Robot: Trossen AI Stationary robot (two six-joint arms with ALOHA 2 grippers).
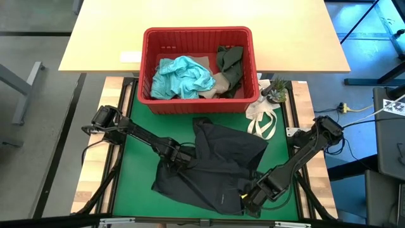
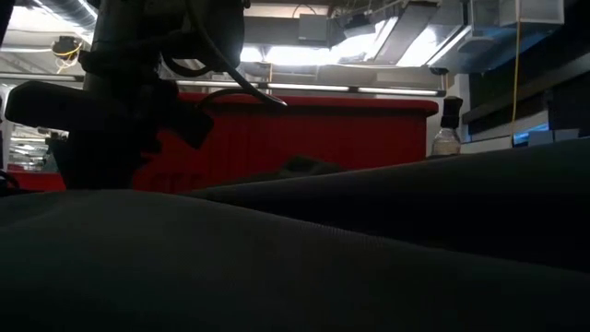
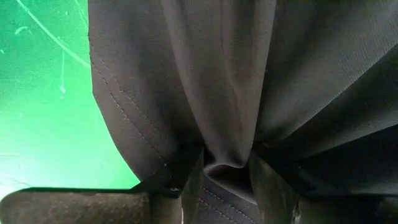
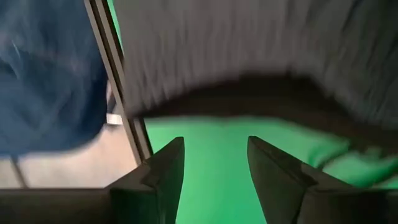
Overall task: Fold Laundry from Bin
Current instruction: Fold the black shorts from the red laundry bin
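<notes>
While I look straight down on the counter (image 1: 95,164), a black garment (image 1: 218,168) lies spread and rumpled across the green mat (image 1: 136,190) in front of me. My left tool (image 1: 183,159) sits at the garment's left edge, and in its wrist view its two fingers (image 3: 189,193) are closed on a pinched fold of the dark cloth (image 3: 227,93). My right tool (image 1: 248,197) is at the garment's near right corner, close to the mat's edge. From its wrist view, its fingers (image 4: 165,171) stand apart with bare green mat between them and nothing held; the dark hem (image 4: 249,93) lies just beyond the tips.

Beyond the mat stands the red bin (image 1: 197,101). Inside it I see a light teal garment (image 1: 183,76) on the left, a dark olive one (image 1: 229,66) on the right, and a beige one (image 1: 215,82) between them. A white cloth bag (image 1: 262,120) with loop handles lies just right of the bin, beside a small potted plant (image 1: 276,90).

From counter height, dark cloth (image 2: 295,258) fills the foreground with the bin's red wall (image 2: 350,129) behind.
</notes>
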